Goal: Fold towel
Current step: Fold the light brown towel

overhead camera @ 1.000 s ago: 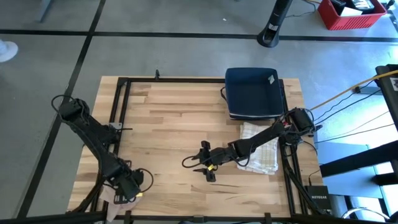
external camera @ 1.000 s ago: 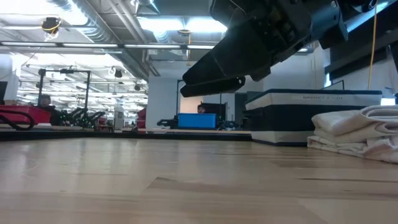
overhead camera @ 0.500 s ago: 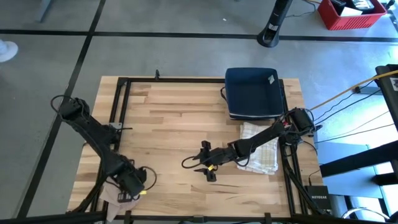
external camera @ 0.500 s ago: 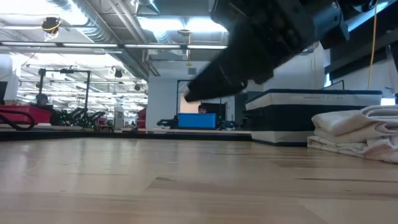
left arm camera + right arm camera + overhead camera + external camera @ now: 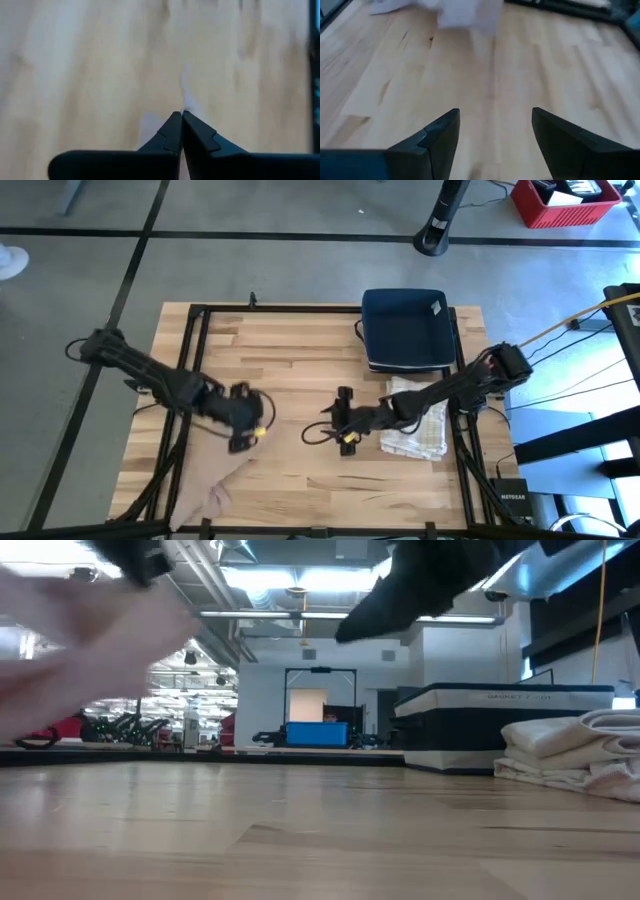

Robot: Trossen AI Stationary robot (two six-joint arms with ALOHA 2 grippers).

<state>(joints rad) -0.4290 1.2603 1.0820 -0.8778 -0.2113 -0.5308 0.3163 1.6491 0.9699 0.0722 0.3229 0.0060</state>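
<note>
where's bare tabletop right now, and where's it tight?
Free: wood behind both arms, left of the navy bin; also the front strip ahead of the right tool. Tight: right edge, folded towel stack against bin; front-left, towel trailing from left tool.

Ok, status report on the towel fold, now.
Left gripper shut on towel, dragging it onto the table. Right gripper open, hovering mid-table. Folded stack lies at right, nothing blocking.

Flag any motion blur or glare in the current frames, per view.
Low view: the towel is a pale smear at upper left, the arm overhead soft-edged, ceiling lights blown out; the folded stack at right is sharp. Left wrist view: tabletop streaked, the left gripper crisp, jaws shut. Right wrist view: mild blur on the wood and the far cloth; right gripper open. High view: mostly sharp, left gripper slightly blurred.
</note>
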